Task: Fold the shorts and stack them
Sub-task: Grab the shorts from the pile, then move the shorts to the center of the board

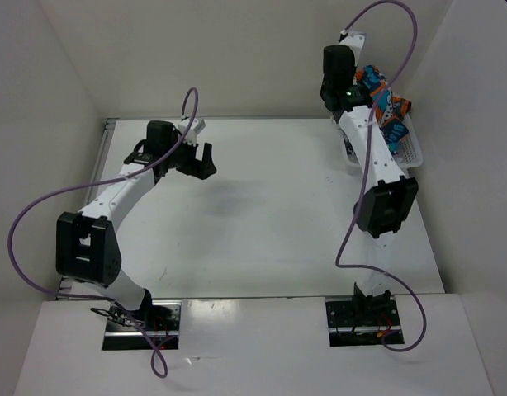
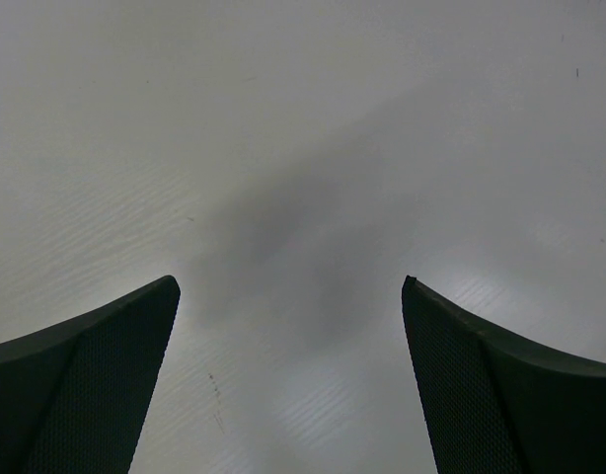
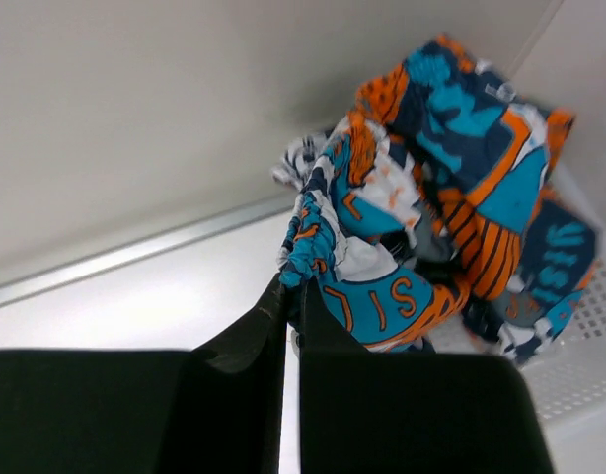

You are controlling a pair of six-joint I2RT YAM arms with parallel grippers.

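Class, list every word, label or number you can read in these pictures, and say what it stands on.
"JIS": orange letters, likely a cut-off fragment, on the soft teal, orange and white patchwork-print shorts.
Further lettering on the shorts' right fold: too blurred to read.
White plastic mesh basket: no text.

One left end effector (image 1: 204,162), one right end effector (image 3: 289,293), one basket (image 3: 584,375), shorts (image 3: 451,128) heap uncountable.
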